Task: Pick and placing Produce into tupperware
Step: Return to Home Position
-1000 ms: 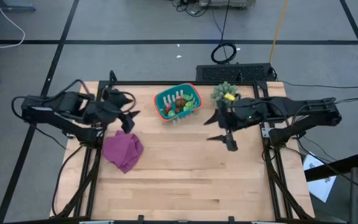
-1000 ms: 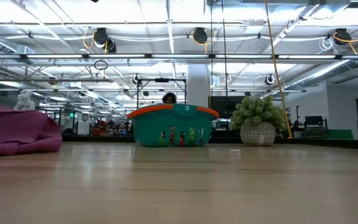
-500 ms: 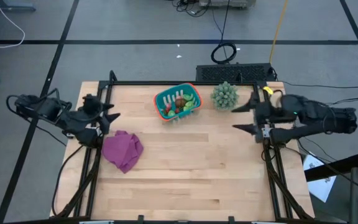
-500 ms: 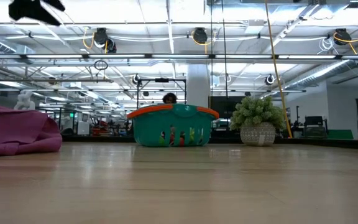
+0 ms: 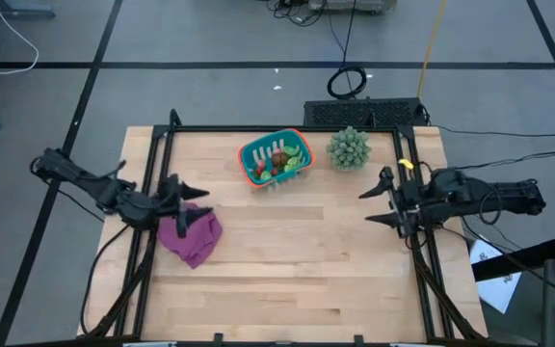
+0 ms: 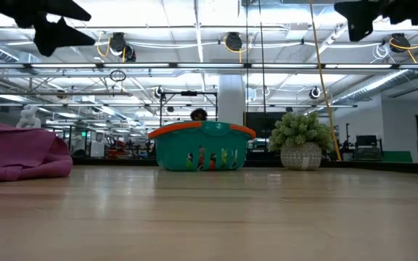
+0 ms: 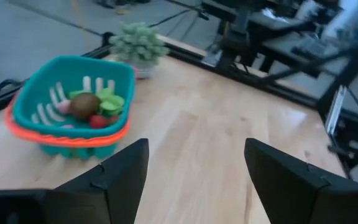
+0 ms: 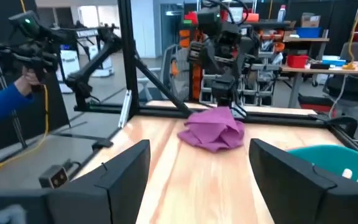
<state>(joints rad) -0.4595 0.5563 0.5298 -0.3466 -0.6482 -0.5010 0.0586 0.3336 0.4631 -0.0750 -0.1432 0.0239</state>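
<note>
1. Table (image 5: 287,270): pale wood top in a black frame, carrying every item below.
2. Left gripper (image 5: 189,205): raised well above the table at its left edge, fingers spread wide, nothing between them.
3. Right gripper (image 5: 369,205): raised at the table's right edge, facing the left gripper across the top, fingers apart and empty.
4. Purple cloth (image 5: 193,236): crumpled heap lying under and just beside the left gripper, well apart from the right gripper.
5. Plant (image 5: 348,147): spiky pale green, in a pot, near the right gripper on its far side.
6. Tupperware (image 5: 249,154): teal slotted basket with an orange-red rim, upright, between the two grippers and farther back, well apart from both.
7. Produce (image 5: 279,162): all inside the tupperware and clear of both grippers. The left wrist view shows a brown oval (image 7: 83,104), light green pieces (image 7: 110,102) and a small red piece (image 7: 98,121).
</note>
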